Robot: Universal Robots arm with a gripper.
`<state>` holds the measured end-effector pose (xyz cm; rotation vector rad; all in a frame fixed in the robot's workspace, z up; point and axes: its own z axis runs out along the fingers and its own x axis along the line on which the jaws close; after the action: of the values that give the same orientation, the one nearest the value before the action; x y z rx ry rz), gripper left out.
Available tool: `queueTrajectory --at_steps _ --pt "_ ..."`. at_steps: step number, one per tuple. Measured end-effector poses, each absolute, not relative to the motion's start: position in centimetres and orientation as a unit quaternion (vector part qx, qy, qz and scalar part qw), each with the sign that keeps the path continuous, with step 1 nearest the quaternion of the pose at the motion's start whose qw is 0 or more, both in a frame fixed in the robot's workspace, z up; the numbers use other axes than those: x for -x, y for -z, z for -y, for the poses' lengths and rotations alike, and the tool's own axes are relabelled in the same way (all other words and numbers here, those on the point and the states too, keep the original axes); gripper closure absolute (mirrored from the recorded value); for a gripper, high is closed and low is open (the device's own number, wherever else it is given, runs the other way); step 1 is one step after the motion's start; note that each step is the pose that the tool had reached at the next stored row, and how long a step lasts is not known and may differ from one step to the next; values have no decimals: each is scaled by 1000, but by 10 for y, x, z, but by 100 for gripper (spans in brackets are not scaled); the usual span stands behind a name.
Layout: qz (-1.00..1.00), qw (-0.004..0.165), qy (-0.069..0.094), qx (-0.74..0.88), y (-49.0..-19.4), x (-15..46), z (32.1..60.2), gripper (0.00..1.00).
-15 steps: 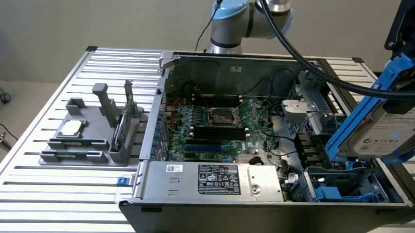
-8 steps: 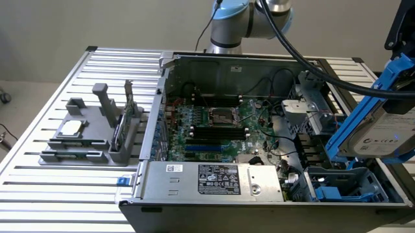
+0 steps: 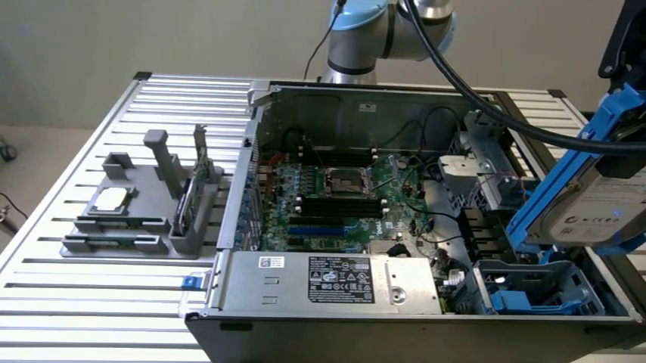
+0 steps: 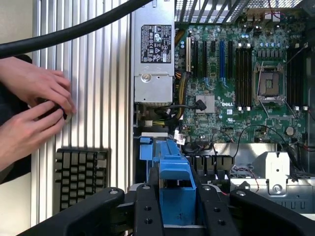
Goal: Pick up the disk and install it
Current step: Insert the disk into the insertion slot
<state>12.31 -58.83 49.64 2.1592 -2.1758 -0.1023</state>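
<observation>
Since the gripper [image 4: 177, 206] clamps the disk [image 3: 606, 215] by its blue frame [image 4: 173, 172], it hangs tilted at three o'clock in the exterior view. Its lower end is free and faces the drive bay [image 3: 533, 291] just below, at five o'clock of the open case [image 3: 404, 336]. It is not yet seated.

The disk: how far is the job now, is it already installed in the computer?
Done: the disk is picked up. In hand: the tool grips its blue frame, holding it tilted above the open computer case. Left: it is not yet seated in the drive bay.
</observation>
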Motion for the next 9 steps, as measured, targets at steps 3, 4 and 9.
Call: queueTrajectory --at_steps 3,4,9 --pt "709 37 33 -704 -492 -123 588 67" --pt "709 37 33 -704 -490 -123 588 67" --pt "709 36 34 -704 -481 -122 589 67"
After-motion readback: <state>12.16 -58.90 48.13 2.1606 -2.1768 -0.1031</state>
